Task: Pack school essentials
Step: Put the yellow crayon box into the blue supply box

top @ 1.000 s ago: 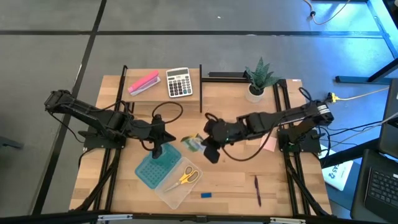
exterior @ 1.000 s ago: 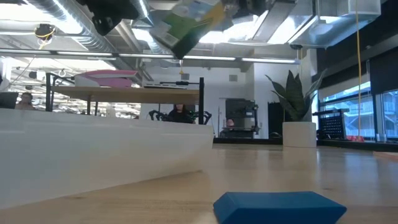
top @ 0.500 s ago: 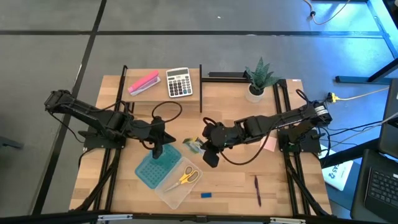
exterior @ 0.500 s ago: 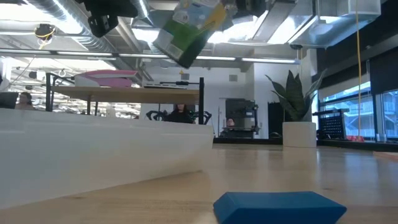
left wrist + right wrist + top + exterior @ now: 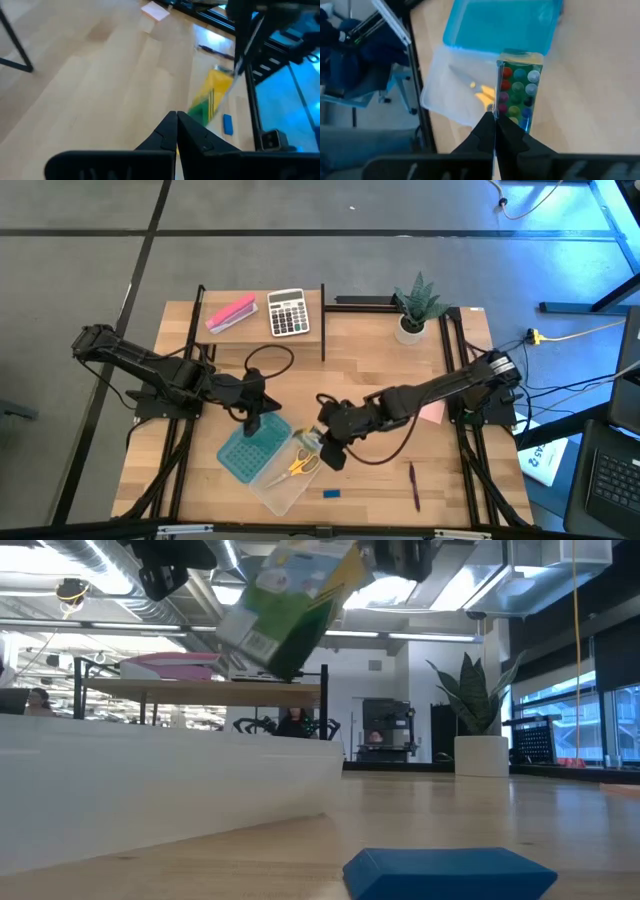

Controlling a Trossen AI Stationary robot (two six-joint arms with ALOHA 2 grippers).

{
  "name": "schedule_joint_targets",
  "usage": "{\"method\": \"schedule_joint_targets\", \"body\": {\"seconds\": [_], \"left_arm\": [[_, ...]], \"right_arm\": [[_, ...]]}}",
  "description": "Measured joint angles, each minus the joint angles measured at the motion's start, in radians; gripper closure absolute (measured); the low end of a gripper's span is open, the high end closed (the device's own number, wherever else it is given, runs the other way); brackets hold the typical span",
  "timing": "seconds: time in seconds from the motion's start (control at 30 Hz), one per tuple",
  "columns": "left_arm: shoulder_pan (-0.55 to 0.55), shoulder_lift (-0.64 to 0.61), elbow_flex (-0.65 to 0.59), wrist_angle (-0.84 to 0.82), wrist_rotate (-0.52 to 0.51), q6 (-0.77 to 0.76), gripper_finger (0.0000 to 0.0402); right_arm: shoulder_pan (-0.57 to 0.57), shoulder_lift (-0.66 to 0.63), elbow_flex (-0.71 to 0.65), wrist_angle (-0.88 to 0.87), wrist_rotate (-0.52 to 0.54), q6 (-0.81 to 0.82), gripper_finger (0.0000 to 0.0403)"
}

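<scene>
Held the yellow-green cardboard crayon box (image 5: 309, 442) tight in the right gripper (image 5: 322, 444), tilted in the air right over the clear plastic bin (image 5: 262, 492). Saw the yellow-handled scissors (image 5: 299, 463) lying inside that bin, just under the box. Saw the bin's flat blue lid (image 5: 253, 448) lying open along its long side. Kept the left gripper (image 5: 253, 421) above that lid, fingers pressed together with nothing between them. Found the tiny blue eraser (image 5: 330, 493) on the wooden table (image 5: 370, 350) just beside the bin. Found the thin dark-red pen (image 5: 413, 484) farther from the bin.
</scene>
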Motion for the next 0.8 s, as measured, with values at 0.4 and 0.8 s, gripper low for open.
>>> {"method": "schedule_joint_targets", "body": {"seconds": [0.4, 0.8], "left_arm": [[-0.040, 0.000, 0.000, -0.008, 0.103, 0.049, 0.0401], [-0.050, 0.025, -0.010, 0.012, 0.134, 0.070, 0.0401]], "right_arm": [[0.010, 0.117, -0.001, 0.064, -0.077, 0.002, 0.0399], [0.008, 0.119, -0.001, 0.060, -0.044, 0.006, 0.0399]]}}
